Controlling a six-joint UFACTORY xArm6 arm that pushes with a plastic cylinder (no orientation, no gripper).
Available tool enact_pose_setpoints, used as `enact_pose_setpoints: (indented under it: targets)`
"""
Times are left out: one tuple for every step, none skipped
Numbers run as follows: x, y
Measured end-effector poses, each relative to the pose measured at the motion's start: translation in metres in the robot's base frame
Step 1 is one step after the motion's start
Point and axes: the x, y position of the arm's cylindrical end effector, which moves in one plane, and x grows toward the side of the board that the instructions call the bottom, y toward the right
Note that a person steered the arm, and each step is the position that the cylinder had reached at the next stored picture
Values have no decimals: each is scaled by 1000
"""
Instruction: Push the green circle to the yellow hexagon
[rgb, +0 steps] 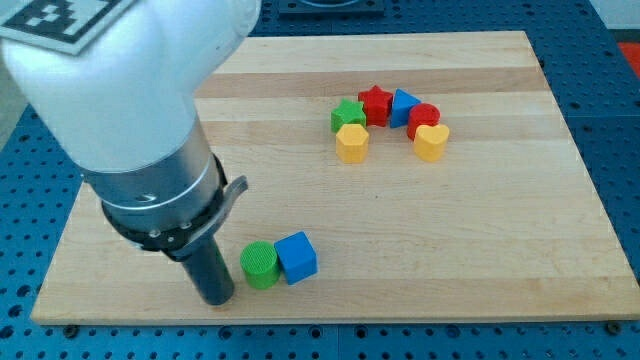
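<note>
The green circle (260, 265) lies near the view's bottom, left of centre, touching a blue cube (297, 257) on its right. The yellow hexagon (352, 143) sits far up and to the right, in a cluster of blocks. My tip (218, 298) rests on the board just left of the green circle, a small gap away. The big white and grey arm body fills the view's upper left.
The cluster around the hexagon holds a green star (347, 114), a red star (375, 104), a blue triangle (403, 104), a red block (424, 118) and a yellow heart (431, 141). The wooden board's bottom edge (330, 312) runs close below the green circle.
</note>
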Motion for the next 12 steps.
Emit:
enact_pose_setpoints:
  targets:
    - [-16,10]
    - [-20,34]
    - [-27,54]
    - [-45,71]
    - [-49,97]
    - [-49,122]
    - [-49,141]
    - [-52,154]
    - [-64,154]
    - [-78,156]
    - [-95,164]
    - [-105,165]
